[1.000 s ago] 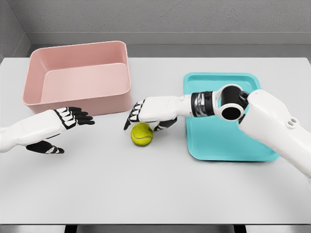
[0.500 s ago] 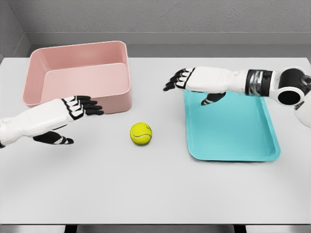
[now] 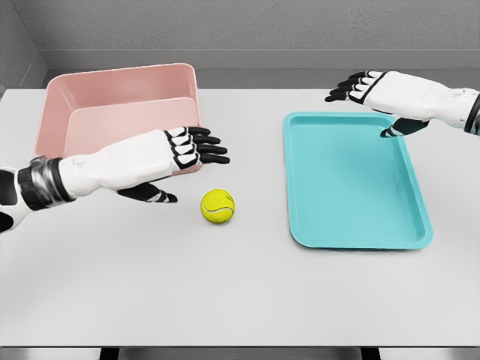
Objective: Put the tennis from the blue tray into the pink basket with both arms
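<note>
White table (image 3: pixel 240 300): tennis ball (image 3: pixel 217 206) marked with a curved seam, between pink basket (image 3: pixel 120 105), blue tray (image 3: pixel 356 184).

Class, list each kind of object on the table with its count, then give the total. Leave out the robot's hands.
Tennis ball: 1
Pink basket: 1
Blue tray: 1
Total: 3

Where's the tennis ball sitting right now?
In the head view, the yellow-green tennis ball lies on the white table, between the pink basket and blue tray, just right of the left hand.
</note>
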Motion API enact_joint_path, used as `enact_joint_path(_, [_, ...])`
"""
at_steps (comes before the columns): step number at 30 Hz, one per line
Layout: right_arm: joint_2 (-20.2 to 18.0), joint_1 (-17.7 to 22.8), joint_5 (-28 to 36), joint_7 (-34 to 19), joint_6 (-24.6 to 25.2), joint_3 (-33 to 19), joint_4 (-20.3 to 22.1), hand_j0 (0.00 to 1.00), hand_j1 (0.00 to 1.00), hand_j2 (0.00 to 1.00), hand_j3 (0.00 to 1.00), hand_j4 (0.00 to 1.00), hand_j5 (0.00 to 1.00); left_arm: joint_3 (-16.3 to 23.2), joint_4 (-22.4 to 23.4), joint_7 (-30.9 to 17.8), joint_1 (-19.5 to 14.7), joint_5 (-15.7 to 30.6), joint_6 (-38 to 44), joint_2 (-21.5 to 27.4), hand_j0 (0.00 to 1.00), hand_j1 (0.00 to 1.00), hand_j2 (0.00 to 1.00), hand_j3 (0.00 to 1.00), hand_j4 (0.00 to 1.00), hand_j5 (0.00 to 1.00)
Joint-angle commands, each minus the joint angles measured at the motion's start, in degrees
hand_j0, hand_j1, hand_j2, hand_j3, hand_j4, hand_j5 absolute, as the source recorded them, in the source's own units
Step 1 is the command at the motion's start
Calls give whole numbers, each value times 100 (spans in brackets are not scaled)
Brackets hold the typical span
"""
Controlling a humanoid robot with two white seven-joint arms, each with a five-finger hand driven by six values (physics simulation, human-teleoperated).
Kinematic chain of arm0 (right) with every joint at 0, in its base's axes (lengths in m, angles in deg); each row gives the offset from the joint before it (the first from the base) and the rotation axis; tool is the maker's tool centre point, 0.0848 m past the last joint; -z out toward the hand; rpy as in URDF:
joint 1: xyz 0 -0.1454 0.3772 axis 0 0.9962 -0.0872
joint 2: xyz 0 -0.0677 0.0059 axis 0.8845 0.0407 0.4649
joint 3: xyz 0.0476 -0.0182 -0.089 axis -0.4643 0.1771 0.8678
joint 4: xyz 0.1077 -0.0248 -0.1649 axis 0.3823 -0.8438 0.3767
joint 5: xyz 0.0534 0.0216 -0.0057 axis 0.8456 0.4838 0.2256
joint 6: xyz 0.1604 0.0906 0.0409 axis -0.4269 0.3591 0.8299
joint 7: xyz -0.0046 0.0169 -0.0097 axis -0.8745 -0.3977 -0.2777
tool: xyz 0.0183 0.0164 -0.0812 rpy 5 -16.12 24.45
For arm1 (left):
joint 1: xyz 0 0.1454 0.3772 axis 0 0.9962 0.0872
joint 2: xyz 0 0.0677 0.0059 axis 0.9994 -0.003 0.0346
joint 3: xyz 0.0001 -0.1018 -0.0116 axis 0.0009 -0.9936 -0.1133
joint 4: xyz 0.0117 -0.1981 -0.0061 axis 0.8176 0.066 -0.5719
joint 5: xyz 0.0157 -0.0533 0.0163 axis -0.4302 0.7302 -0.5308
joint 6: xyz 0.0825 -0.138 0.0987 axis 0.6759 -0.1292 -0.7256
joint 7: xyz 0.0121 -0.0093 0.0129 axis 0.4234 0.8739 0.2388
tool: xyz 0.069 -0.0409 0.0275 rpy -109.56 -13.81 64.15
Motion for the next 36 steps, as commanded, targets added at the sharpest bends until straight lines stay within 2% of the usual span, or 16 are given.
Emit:
enact_joint_path(1, [-24,0,31,-3,10,-7,93,100,100,100,100,100,100,52,16,-46,0,-123,4,-183,100,100,100,100,100,100])
enact_joint_path(6, [-7,-9,31,-3,10,2,128,100,100,100,100,100,100,158,183,-46,-123,-123,4,-183,100,100,100,100,100,100])
enact_joint_path(8, [-6,-18,40,-3,10,2,128,100,100,100,100,100,100,166,438,-46,-149,-70,4,-174,100,100,100,100,100,100])
enact_joint_path(10, [-15,-9,31,-12,10,19,119,100,100,100,100,100,100,878,736,-37,-606,8,4,-183,100,100,100,100,100,100])
enact_joint_path(11, [-6,-9,14,-12,10,28,101,100,100,100,100,100,100,1045,798,-37,-694,97,4,-183,100,100,100,100,100,100])
enact_joint_path(13, [-6,-18,23,-12,10,19,84,100,100,100,100,100,100,1080,798,-29,-712,167,4,-139,100,100,100,100,100,100])
enact_joint_path(16, [20,0,23,-152,10,19,75,100,100,100,100,100,100,1854,886,-37,-1099,571,4,-78,100,100,100,100,100,100])
enact_joint_path(20, [20,62,31,-152,10,19,75,100,100,100,100,100,100,2030,912,-55,-1107,984,4,28,100,100,100,100,100,100])
enact_joint_path(21, [20,62,31,-152,10,11,75,100,100,100,100,100,100,2179,956,-116,-1134,1221,4,63,100,100,100,100,100,100])
enact_joint_path(23, [29,62,31,-152,10,11,75,100,100,100,100,100,100,2609,1114,-187,-1424,1590,4,54,100,100,100,100,100,100])
enact_joint_path(24, [37,62,31,-152,10,11,75,100,100,100,100,100,100,2680,1185,-187,-1485,1687,4,54,100,100,100,100,100,100])
enact_joint_path(27, [55,79,31,-152,10,19,84,100,100,100,100,100,100,2759,1273,-204,-1643,1863,4,28,100,100,100,100,100,100])
enact_joint_path(30, [46,79,49,-152,10,19,101,100,100,100,100,100,100,3234,1317,-494,-2030,2109,4,-7,100,100,100,100,100,100])
enact_joint_path(33, [46,123,49,-161,10,19,110,100,100,100,100,100,100,3251,1361,-582,-2074,2171,4,-25,100,100,100,100,100,100])
enact_joint_path(36, [-173,176,49,-170,10,19,136,100,100,100,100,100,100,3541,1501,-793,-2232,2364,4,-130,100,100,100,100,100,100])
